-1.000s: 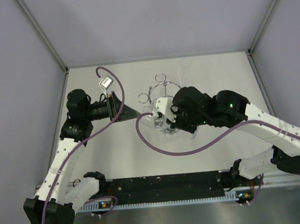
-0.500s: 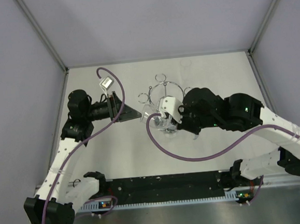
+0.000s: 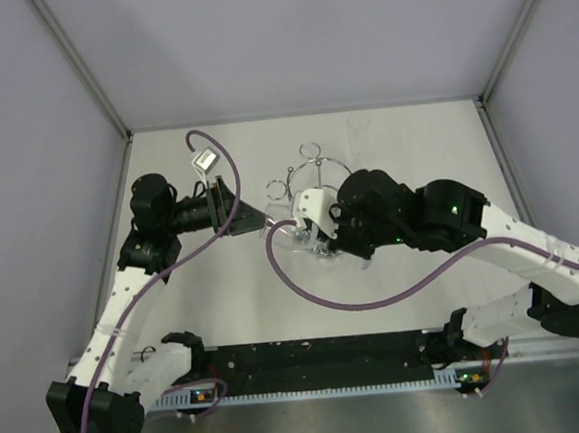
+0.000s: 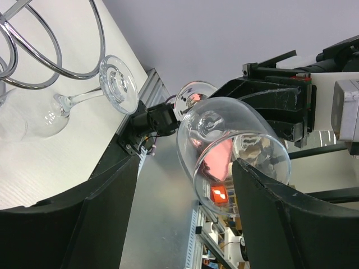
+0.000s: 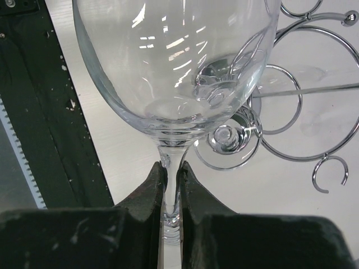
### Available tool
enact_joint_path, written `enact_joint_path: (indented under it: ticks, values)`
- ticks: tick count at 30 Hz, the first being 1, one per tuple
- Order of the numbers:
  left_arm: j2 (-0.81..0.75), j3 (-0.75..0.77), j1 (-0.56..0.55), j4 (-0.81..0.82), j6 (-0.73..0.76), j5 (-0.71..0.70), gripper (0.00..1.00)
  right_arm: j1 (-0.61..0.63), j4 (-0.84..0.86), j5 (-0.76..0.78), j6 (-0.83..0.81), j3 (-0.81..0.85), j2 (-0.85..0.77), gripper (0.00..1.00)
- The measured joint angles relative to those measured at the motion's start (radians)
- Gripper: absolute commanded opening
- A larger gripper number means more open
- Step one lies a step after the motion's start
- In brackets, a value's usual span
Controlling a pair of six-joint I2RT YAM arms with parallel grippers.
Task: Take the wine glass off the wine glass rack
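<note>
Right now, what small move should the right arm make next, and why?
Probably carry the wine glass away from the wine glass rack: the right gripper is shut on its stem, and it looks free of the rings.

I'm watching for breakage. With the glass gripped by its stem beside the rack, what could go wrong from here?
1. The right pincer clamps only the thin stem of the wine glass; it could tilt or slip.
2. Its bowl sits close in front of the open left pincer; a small move may knock it.
3. The rack and a second glass are close by and could be bumped.
</note>
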Motion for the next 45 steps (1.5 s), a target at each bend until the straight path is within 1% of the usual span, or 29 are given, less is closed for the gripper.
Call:
enact_joint_path:
  ticks: [3, 5, 7, 10, 11, 13, 15, 16, 18, 19, 23, 25, 27, 28, 31, 36, 40, 45]
  values:
    - [0.000, -0.008, 0.000, 0.005, -0.002, 0.000, 0.62, 0.004, 0.011, -0.002, -0.004, 0.016, 0.032, 0.00]
    - [0.000, -0.014, 0.000, 0.005, -0.003, 0.000, 0.55, 0.007, 0.014, -0.006, -0.008, 0.026, 0.046, 0.00]
    - [0.000, -0.016, 0.000, 0.005, -0.001, 0.000, 0.51, 0.010, 0.016, -0.008, -0.011, 0.033, 0.053, 0.00]
    - [0.007, -0.016, 0.000, 0.004, 0.005, 0.002, 0.40, 0.012, 0.019, -0.011, -0.010, 0.033, 0.053, 0.00]
    - [0.009, -0.016, 0.000, 0.005, 0.006, 0.005, 0.38, 0.012, 0.018, -0.009, -0.010, 0.033, 0.054, 0.00]
    - [0.010, -0.016, 0.000, 0.004, 0.008, 0.005, 0.29, 0.012, 0.016, -0.005, -0.010, 0.033, 0.056, 0.00]
    - [0.011, -0.016, 0.000, 0.000, 0.018, 0.009, 0.23, 0.012, 0.013, 0.000, -0.010, 0.033, 0.060, 0.00]
    - [0.011, -0.016, 0.000, -0.004, 0.021, 0.009, 0.16, 0.012, 0.012, 0.003, -0.010, 0.033, 0.060, 0.00]
    - [0.011, -0.016, 0.000, -0.017, 0.050, 0.003, 0.11, 0.012, 0.011, 0.007, -0.009, 0.033, 0.062, 0.00]
    - [0.013, -0.016, 0.000, -0.028, 0.062, -0.002, 0.01, 0.012, 0.015, 0.010, -0.008, 0.033, 0.062, 0.00]
    - [0.028, -0.015, 0.000, -0.084, 0.120, -0.035, 0.00, 0.012, 0.022, 0.020, -0.003, 0.047, 0.064, 0.00]
    - [0.032, -0.009, -0.003, -0.109, 0.138, -0.042, 0.00, 0.012, 0.019, 0.024, -0.002, 0.047, 0.068, 0.10]
    - [0.032, -0.004, -0.005, -0.131, 0.157, -0.049, 0.00, 0.012, 0.018, 0.025, -0.001, 0.047, 0.074, 0.24]
    - [0.032, -0.002, -0.006, -0.140, 0.164, -0.052, 0.00, 0.012, 0.016, 0.024, -0.003, 0.051, 0.079, 0.29]
    - [0.033, -0.001, -0.010, -0.175, 0.191, -0.063, 0.00, 0.013, 0.031, 0.021, -0.007, 0.071, 0.089, 0.42]
    - [0.036, 0.013, -0.020, -0.243, 0.234, -0.087, 0.00, 0.014, 0.061, 0.019, -0.006, 0.098, 0.087, 0.56]
    - [0.040, 0.060, -0.022, -0.292, 0.260, -0.103, 0.00, 0.014, 0.082, 0.016, 0.000, 0.099, 0.062, 0.60]
    - [0.037, 0.145, -0.022, -0.324, 0.265, -0.125, 0.00, 0.014, 0.112, 0.024, 0.022, 0.099, -0.029, 0.62]
